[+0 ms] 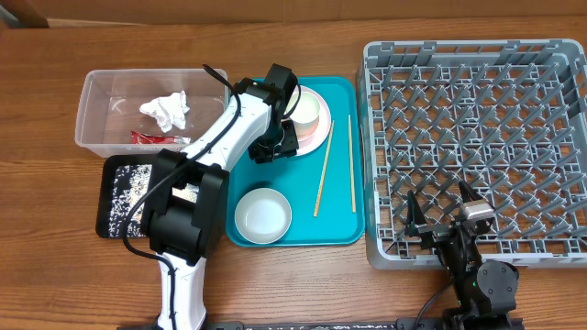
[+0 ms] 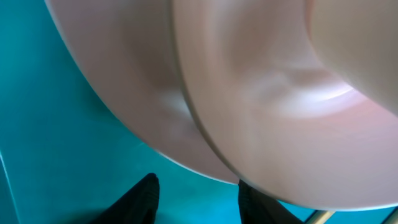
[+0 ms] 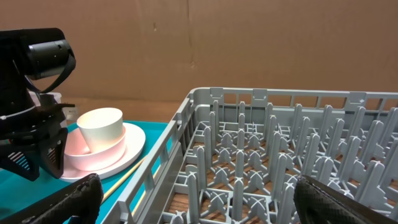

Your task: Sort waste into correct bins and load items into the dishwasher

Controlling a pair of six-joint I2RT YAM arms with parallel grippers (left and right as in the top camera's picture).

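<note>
Left pincer point(image 2: 198, 200) stands part-open and empty at the rim of the stacked plates point(image 1: 310, 140) on the tray point(image 1: 339, 220), cup point(image 1: 307, 108) atop; plates judged stiff, glossy, breakable: take the bare rim squarely.

The wooden table point(image 1: 293, 37) was bare brown board. At its left sat a clear plastic tub point(image 1: 84, 115), with a black tray point(image 1: 106, 197) just beside it on the robot's side. A teal tray point(image 1: 339, 197) lay in the middle, and a grey dish rack point(image 1: 378, 249) sat close beside it on the right.
</note>
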